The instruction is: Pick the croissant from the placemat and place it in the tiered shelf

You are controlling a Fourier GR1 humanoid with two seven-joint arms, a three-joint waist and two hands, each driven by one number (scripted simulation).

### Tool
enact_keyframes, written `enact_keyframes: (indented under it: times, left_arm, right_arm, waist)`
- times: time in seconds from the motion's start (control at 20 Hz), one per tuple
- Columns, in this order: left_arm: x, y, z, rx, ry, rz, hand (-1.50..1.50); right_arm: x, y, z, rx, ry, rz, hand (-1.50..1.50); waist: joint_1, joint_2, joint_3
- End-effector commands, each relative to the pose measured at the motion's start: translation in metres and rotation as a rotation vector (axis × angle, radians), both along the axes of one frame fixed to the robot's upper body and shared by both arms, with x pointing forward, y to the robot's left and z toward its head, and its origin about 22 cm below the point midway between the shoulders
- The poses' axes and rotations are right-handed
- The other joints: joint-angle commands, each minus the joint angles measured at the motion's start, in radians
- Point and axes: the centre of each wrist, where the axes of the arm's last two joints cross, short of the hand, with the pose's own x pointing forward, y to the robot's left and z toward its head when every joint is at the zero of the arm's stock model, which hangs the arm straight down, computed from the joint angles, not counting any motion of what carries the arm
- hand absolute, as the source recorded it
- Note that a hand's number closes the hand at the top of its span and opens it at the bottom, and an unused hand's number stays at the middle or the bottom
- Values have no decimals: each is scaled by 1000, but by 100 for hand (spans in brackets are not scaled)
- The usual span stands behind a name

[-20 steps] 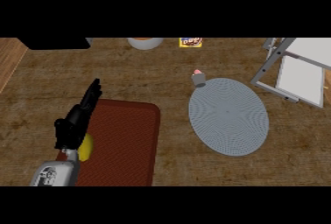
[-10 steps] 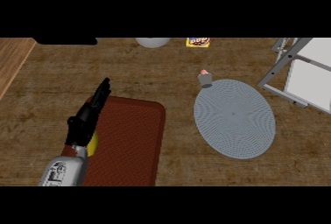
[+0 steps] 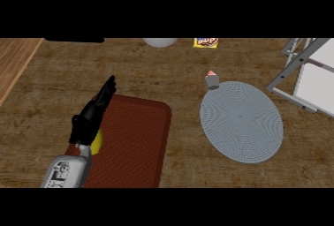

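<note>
- Wood-grain counter (image 3: 169, 70) fills our view, with a lighter strip of wood along its far left.
- A dark red mat (image 3: 134, 141) lies at lower left, close to us, so what sits on it is within the left arm's reach.
- Our left hand (image 3: 91, 114) hangs over the mat's left edge. Its fingers (image 3: 108, 88) are straight and pressed together, pointing away from us, and they pinch nothing.
- The croissant (image 3: 97, 144) shows only as a yellow sliver on the mat, just beside the wrist and partly hidden under it. We cannot tell whether the hand touches it.
- We judge the hand is flattened like this to get alongside the croissant before closing (a guess from its pose).
- The shelf (image 3: 318, 79) stands at the far right, well apart from the mat: a white panel in a slanted grey frame, cut off by the edge.
- Between mat and shelf lies a grey plate (image 3: 241, 121), with a small cup (image 3: 212, 80) at its far rim. A carry across would have to pass over both.
- A white bowl (image 3: 160, 42) and a yellow packet (image 3: 206, 42) sit at the far edge, out of the way.
- The right hand does not show.
- The task looks barely begun: nothing is grasped yet.
</note>
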Motion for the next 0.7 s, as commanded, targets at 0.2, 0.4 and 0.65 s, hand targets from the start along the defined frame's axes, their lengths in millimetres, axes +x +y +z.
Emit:
enact_keyframes:
  times: [0.2, 0.4, 0.65]
  left_arm:
    - [5, -11, 0, -8, 11, -18, 0]
    - [-9, -3, -9, 6, 1, 4, 0]
    - [3, -3, 3, -4, -8, 5, 0]
  right_arm:
    - [31, 11, -8, -8, -79, 142, 150]
    - [48, 22, 7, -34, -113, 125, 150]
    - [80, 36, -18, -71, -161, 94, 150]
  waist:
    - [1, 3, 0]
    - [-2, -1, -1]
    - [1, 2, -1]
